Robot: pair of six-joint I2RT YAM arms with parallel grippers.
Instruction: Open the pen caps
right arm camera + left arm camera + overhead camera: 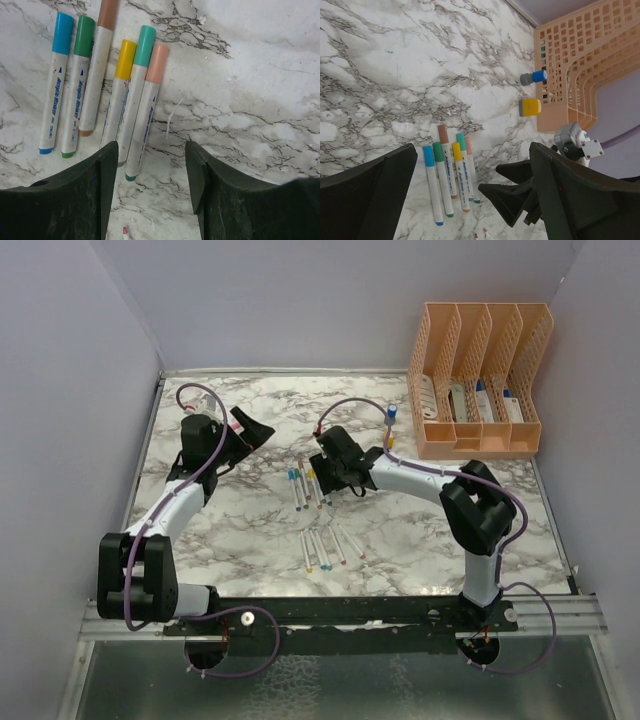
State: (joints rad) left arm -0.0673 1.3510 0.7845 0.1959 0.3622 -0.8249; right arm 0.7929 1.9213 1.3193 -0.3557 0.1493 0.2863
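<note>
Parted wide, gripping nothing: right gripper (152, 155), low over bare marble. At its 9 o'clock, touching side by side: six pens (132, 100), pen caps (145, 45) all on. Also spread and empty: left gripper (472, 150). Toward 6, near edge: second pen cluster (322, 548). Open marble table (400, 540) at 3; peach rack (480, 380) in far 2 o'clock corner.

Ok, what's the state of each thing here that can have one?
Left gripper, open, empty.
Right gripper, open, empty.
Six pens by right gripper, capped, lying flat side by side.
Nearer pens, lying flat; caps too small to judge.
File divider, upright, holding items.
</note>
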